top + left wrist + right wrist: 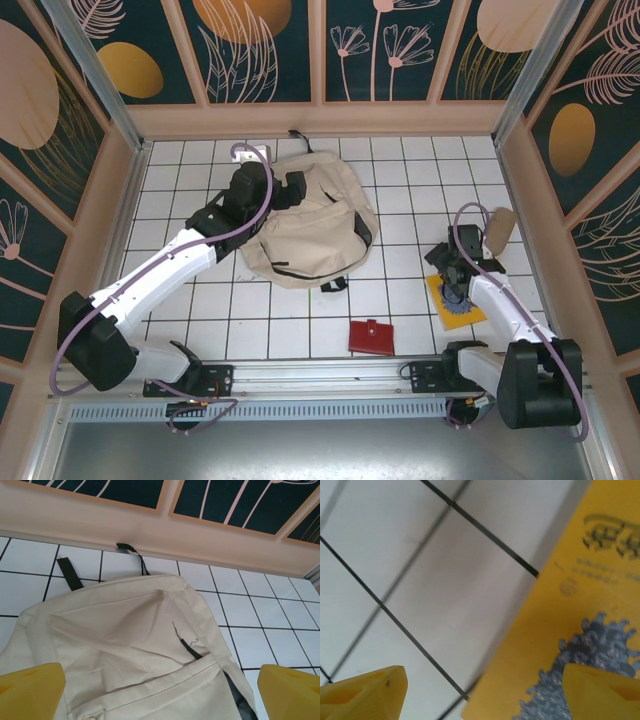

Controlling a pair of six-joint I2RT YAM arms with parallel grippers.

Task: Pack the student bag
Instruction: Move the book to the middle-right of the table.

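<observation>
Top external view, first thing that jumps out: the student bag (pixel 305 225) lies flat on the white tiled table (pixel 400 180), left of centre and toward the far wall (pixel 320 120), with its front pocket (pixel 300 262) facing up. The left arm (pixel 170 265) reaches out over the bag's far left part. Anyone able to make out the gripper there? / ben

Left wrist view settles it. The left gripper (pixel 160 695) has its yellow fingers (pixel 30 692) spread out to both bottom corners, with nothing between them, just beige fabric underneath. It hangs over the bag; it does not touch the cloth. A black strap (pixel 69 572) lies on the tiles past the bag's far edge, close to the wall. / ana

And the right side? / ben

The right gripper (pixel 457 297) is down at a yellow book (pixel 472 316) near the right edge of the table, well apart from the bag. In the right wrist view its jaws stand wide too, one finger over bare tile and the other over the book's cover, holding nothing. No telling whether the tips touch the book. There's also a red wallet (pixel 371 336) on the near side between the two arms, and a tan pouch (pixel 500 228) just beyond the book, toward the far right. / ana
</observation>
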